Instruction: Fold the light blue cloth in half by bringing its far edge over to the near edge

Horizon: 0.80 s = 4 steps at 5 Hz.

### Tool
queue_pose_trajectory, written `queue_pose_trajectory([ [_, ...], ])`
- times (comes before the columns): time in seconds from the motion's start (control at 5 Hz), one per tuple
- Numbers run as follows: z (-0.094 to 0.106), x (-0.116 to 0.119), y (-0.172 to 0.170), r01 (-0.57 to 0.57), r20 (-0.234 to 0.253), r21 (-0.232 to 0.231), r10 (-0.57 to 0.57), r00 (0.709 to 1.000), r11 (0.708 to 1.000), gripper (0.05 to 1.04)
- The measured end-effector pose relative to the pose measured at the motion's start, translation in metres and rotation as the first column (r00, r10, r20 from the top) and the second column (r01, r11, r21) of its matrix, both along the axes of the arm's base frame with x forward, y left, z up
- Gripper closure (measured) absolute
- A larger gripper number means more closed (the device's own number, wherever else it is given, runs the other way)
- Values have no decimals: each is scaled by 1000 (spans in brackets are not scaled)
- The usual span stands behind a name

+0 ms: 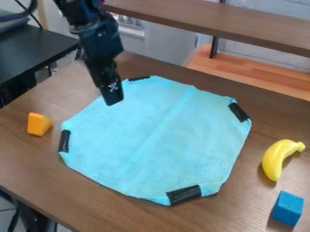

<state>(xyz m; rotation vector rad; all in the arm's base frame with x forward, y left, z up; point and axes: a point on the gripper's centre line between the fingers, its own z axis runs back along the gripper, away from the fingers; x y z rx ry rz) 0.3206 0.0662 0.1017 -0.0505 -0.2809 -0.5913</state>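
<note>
The black gripper point(113, 100), its opening and hold impossible to tell, hangs by the light-blue fabric cloth point(157, 136) on the brown wood-grain table point(36, 163), which a low sideways sweep could snag and rumple.

One camera is looking down at a slant onto the bench point(36, 161).
It is facing across the bench toward the raised brown shelf point(212, 21) behind, and sitting near enough that the blue cloth point(151, 136) is spanning much of the middle while the bench is running past the right edge.
</note>
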Motion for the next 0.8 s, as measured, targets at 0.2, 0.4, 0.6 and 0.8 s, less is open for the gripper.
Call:
queue_pose_trajectory([
  [0.2,-13,25,7,63,25,-11,-63,998,998,84],
  [0.4,-24,50,13,98,47,-2,-98,994,995,84],
  [0.6,-30,82,25,89,76,16,-90,993,996,84],
  [0.8,-34,109,34,67,80,15,-68,994,998,84],
])
